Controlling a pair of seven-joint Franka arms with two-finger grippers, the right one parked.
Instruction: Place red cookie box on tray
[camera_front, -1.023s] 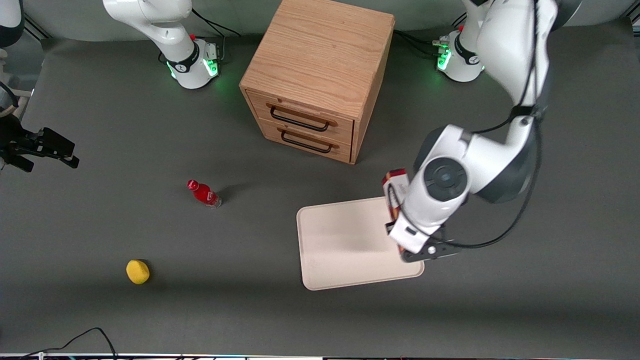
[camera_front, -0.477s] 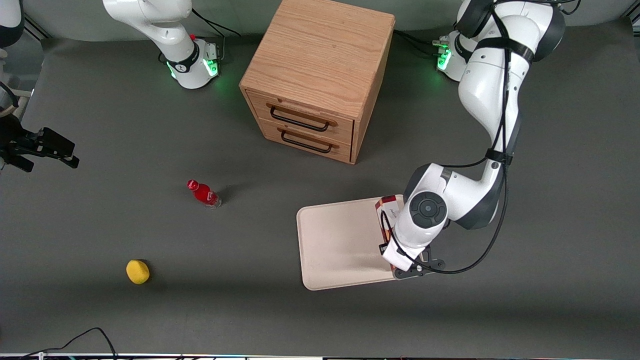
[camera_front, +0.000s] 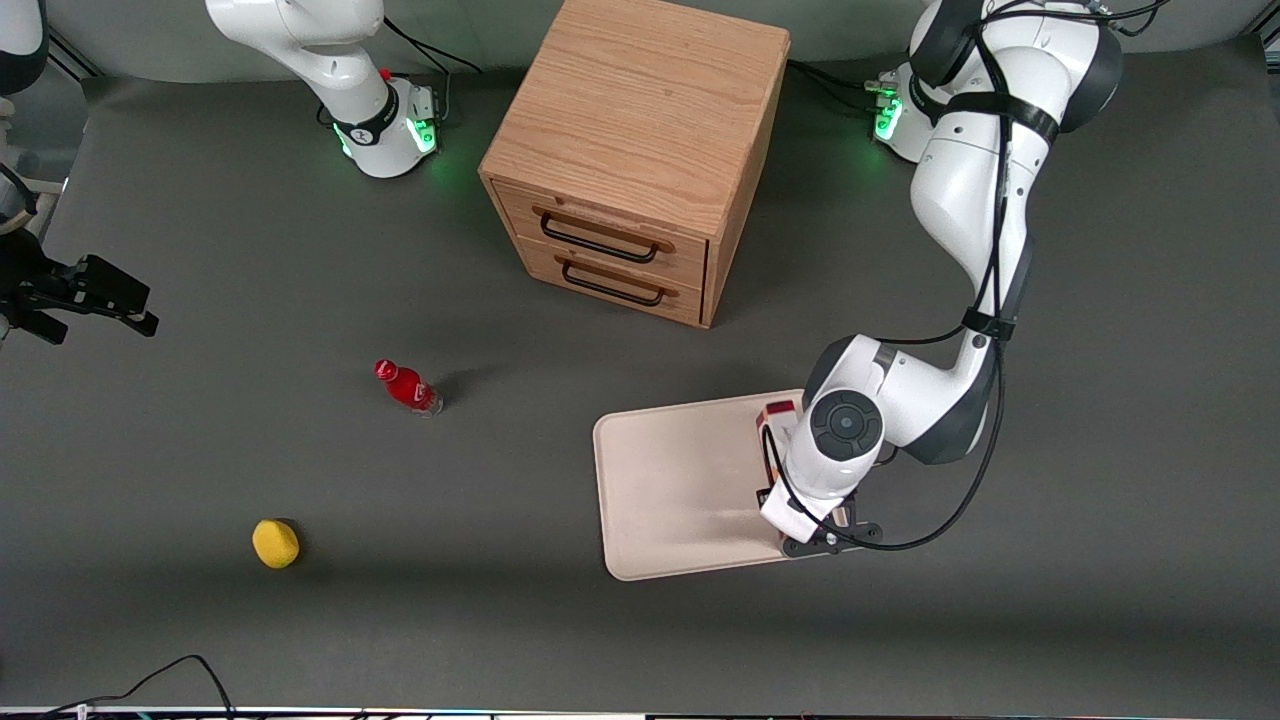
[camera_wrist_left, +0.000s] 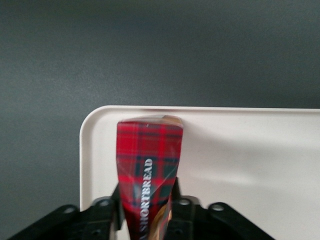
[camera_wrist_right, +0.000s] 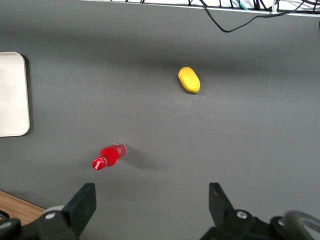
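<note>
The red cookie box (camera_wrist_left: 149, 170) is a dark-red tartan carton marked SHORTBREAD. It lies lengthwise on the cream-white tray (camera_wrist_left: 240, 160), with one end by the tray's rim near a rounded corner. My left gripper (camera_wrist_left: 148, 210) is shut on the box, one finger on each long side. In the front view only the box's white-labelled end (camera_front: 778, 412) shows from under the wrist, at the edge of the tray (camera_front: 680, 480) toward the working arm's end. The gripper (camera_front: 800, 505) is low over the tray there.
A wooden two-drawer cabinet (camera_front: 635, 150) stands farther from the front camera than the tray. A small red bottle (camera_front: 407, 387) and a yellow lemon-like object (camera_front: 275, 543) lie toward the parked arm's end of the table.
The left arm has come down and moved slightly toward the front camera with the box. The box has gone from above the tray's edge to down on the tray.
</note>
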